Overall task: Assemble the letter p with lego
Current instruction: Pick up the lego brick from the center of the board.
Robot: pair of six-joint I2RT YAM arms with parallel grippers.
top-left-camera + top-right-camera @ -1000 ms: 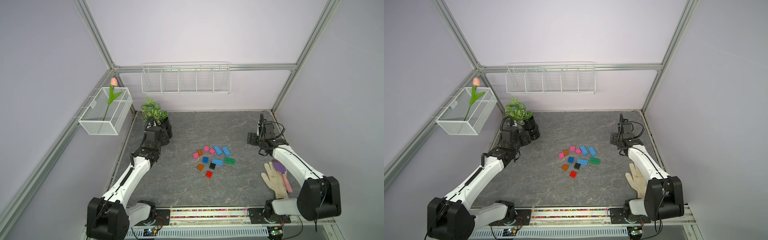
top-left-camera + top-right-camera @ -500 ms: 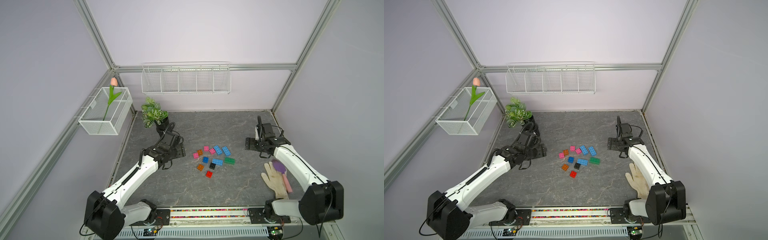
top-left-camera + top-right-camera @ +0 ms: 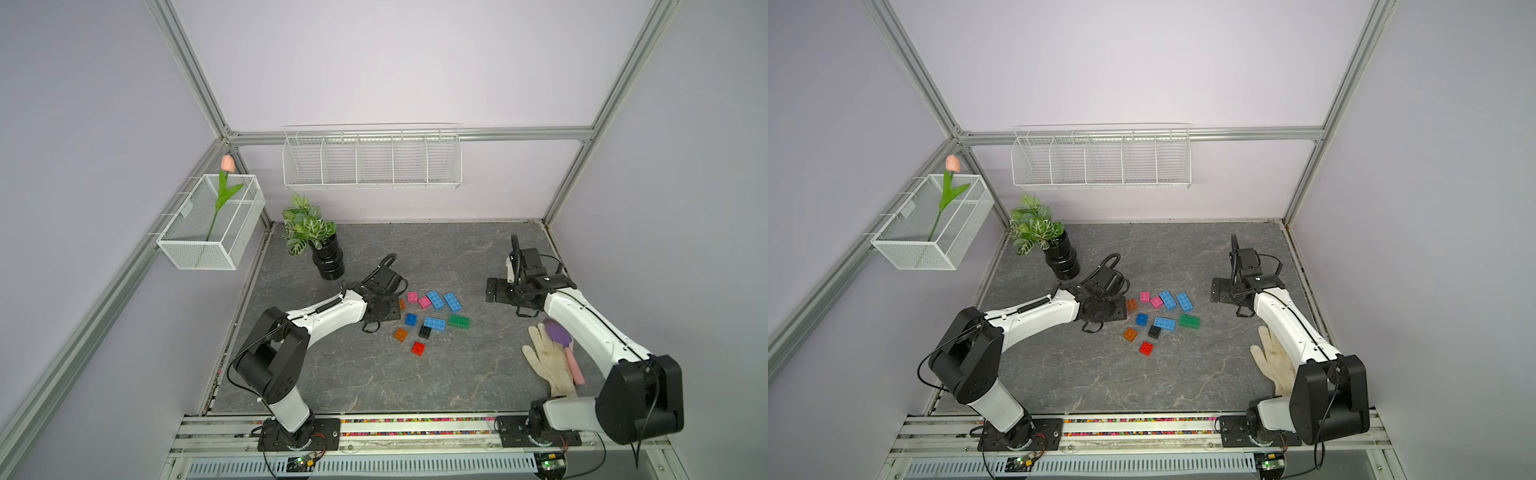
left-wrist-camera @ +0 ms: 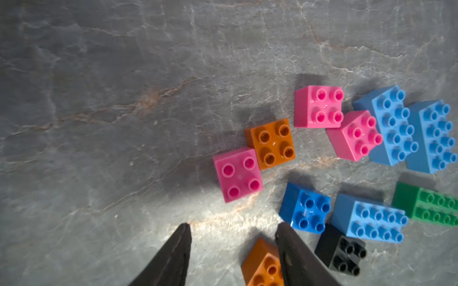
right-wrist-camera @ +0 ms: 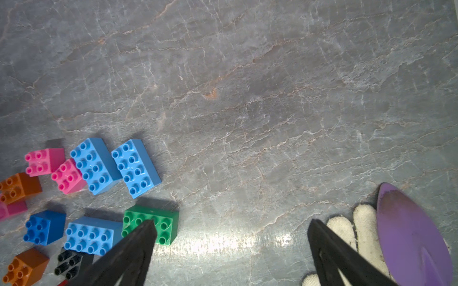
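Our left gripper [image 4: 233,226] has swung from the plant pot [image 3: 328,262] to the lego [image 3: 434,322], scattered loose on the table [image 3: 374,374]; its jaws stand half apart, empty, beside an orange brick [image 4: 262,267]. Farther back, our right gripper [image 5: 230,222] gapes wide, empty.

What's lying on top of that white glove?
A tool with a purple head and a pink handle lies on the glove. Anything beneath the glove is covered.
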